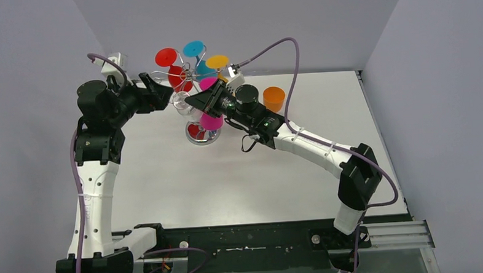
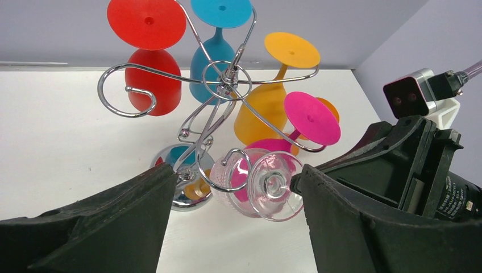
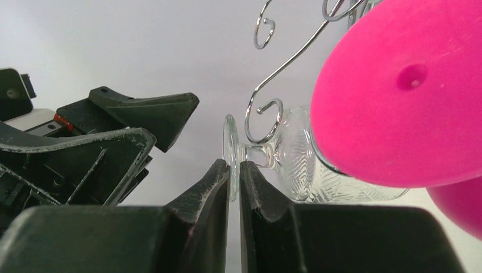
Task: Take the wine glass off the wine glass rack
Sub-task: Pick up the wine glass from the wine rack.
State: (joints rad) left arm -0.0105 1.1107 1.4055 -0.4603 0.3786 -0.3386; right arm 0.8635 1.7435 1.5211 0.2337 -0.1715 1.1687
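Clear wine glass hangs tilted on a low curl of the wire rack. Your right pincer is closed on its thin foot rim; your left pincer stands open, facing it. The glass is likely light, stiff, slick and brittle: grip gently, at foot or stem.

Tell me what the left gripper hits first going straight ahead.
Likely the clear wine glass hung on the wine glass rack; its foot lines up with the gap of the open left gripper. The right gripper, shut on that foot's rim, is close beside; depth unclear.
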